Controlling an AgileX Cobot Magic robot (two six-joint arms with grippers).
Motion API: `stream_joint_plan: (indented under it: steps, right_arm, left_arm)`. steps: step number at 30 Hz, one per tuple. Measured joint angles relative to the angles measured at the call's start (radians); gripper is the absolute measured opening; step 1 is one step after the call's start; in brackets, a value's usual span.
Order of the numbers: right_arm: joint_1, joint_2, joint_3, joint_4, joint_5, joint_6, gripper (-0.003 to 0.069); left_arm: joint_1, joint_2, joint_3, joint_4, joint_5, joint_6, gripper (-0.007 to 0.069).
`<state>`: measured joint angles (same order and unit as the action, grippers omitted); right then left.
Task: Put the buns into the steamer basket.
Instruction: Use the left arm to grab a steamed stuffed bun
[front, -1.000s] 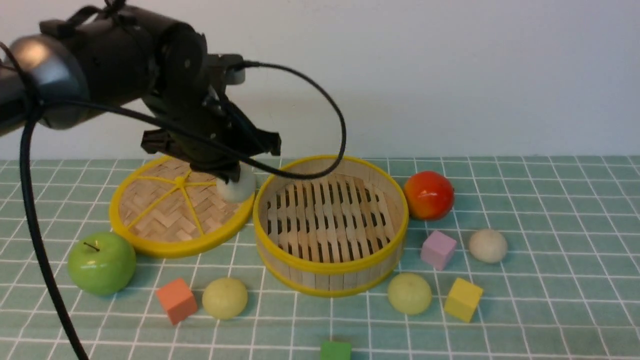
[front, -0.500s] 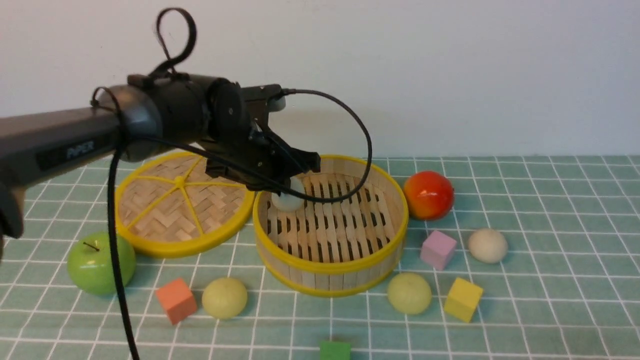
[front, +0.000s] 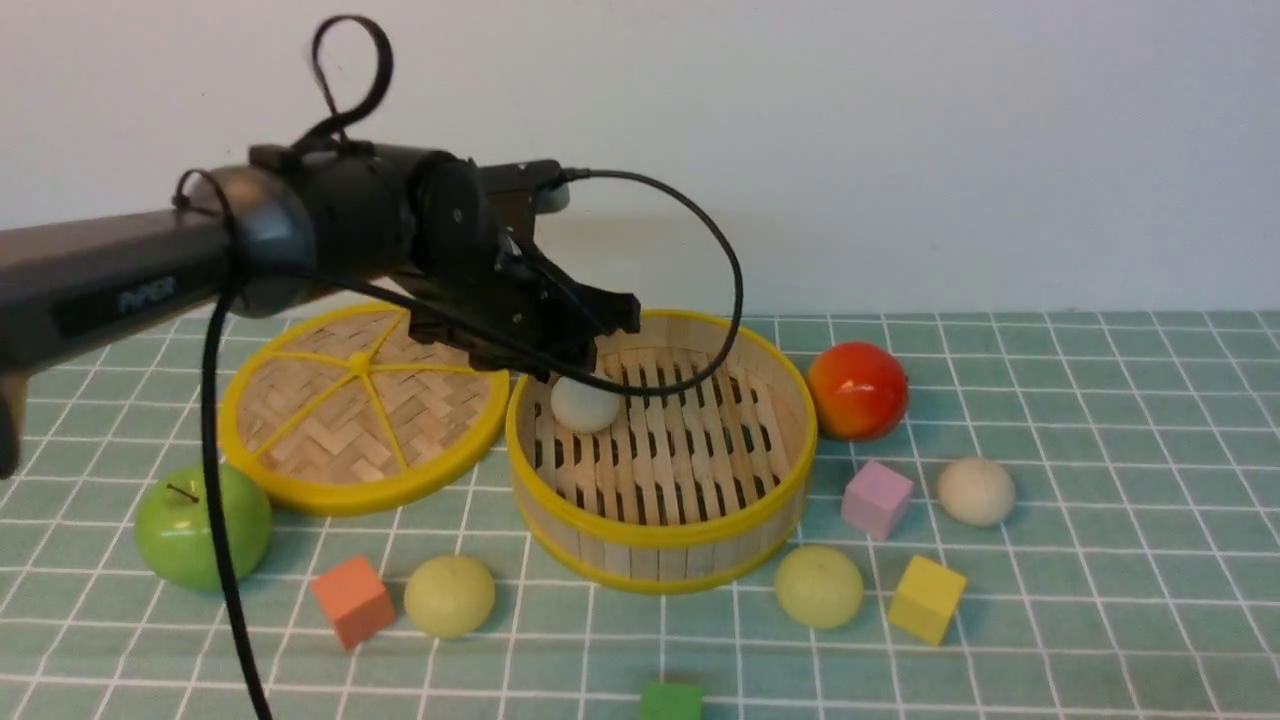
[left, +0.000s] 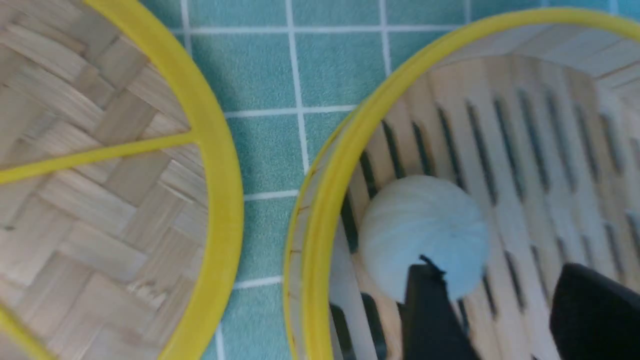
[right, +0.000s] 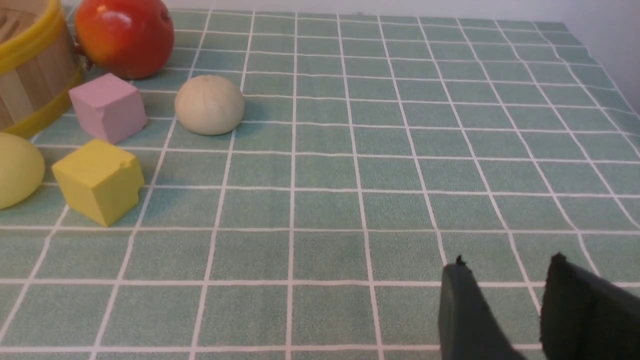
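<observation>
- in the steamer basket (front: 660, 535), one off-white bun (front: 585, 405) sits on its slatted floor, unheld: left tool (front: 562, 368) above it, jaws apart.
- right tool (right: 507, 260) apart, empty.

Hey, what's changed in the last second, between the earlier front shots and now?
The left gripper carried an off-white bun rightward from over the woven lid into the steamer basket, then opened and let it go. It lies on the slats near the left wall. The three buns on the cloth, green apple and red fruit stayed put.
</observation>
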<state>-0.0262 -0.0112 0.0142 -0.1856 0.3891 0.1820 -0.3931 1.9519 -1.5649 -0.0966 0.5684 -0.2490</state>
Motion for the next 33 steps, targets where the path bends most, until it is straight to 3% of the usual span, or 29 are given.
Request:
stream_joint_plan:
  steps: [3,8,15,21,33]
  right_arm:
    - [0.000,0.000,0.000,0.000,0.000,0.000,0.0240]
    - [0.000,0.000,0.000,0.000,0.000,0.000,0.0240]
    - [0.000,0.000,0.000,0.000,0.000,0.000,0.0240]
    - [0.000,0.000,0.000,0.000,0.000,0.000,0.0240]
    - [0.000,0.000,0.000,0.000,0.000,0.000,0.0240]
  left_arm:
    - [0.000,-0.116,0.000,0.044,0.107,-0.001,0.0427]
    - [0.000,-0.323,0.074,0.071,0.256,-0.025,0.0437]
    - [0.000,-0.559,0.438,0.069,0.190,-0.049,0.0398]
    - [0.000,-0.529,0.605,0.068,0.144,-0.049,0.0345]
    - [0.000,-0.276,0.477,0.067,0.170,-0.026,0.0297]
